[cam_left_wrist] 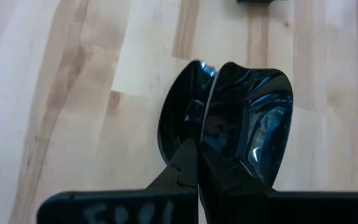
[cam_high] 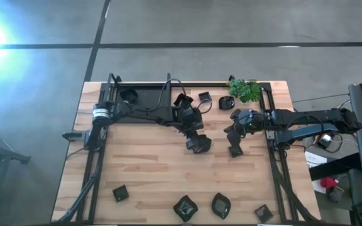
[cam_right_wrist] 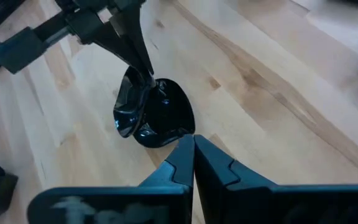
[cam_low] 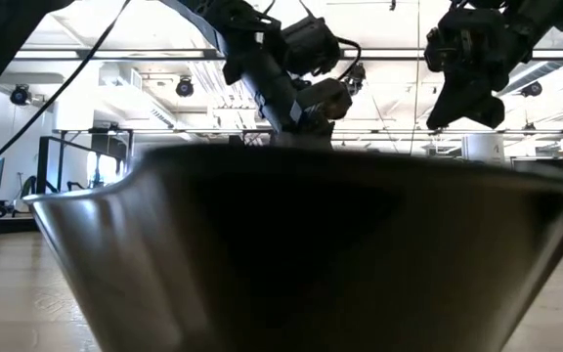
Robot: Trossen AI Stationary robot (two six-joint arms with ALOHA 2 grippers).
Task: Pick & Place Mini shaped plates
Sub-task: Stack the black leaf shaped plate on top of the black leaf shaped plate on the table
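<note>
left end effector (cam_high: 198, 144) is pinched on the rim of a glossy black mini plate (cam_left_wrist: 241, 118), fingers (cam_left_wrist: 191, 168) narrow w/ the rim between them, plate low over the bench (cam_high: 149, 169) near its middle. right end effector (cam_right_wrist: 193, 163) has fingers pressed together, holding nothing, just beside the held plate. other mini plates: four along the bench's near edge (cam_high: 185, 206), two near the green plant (cam_high: 244, 90) at the far edge.
</note>
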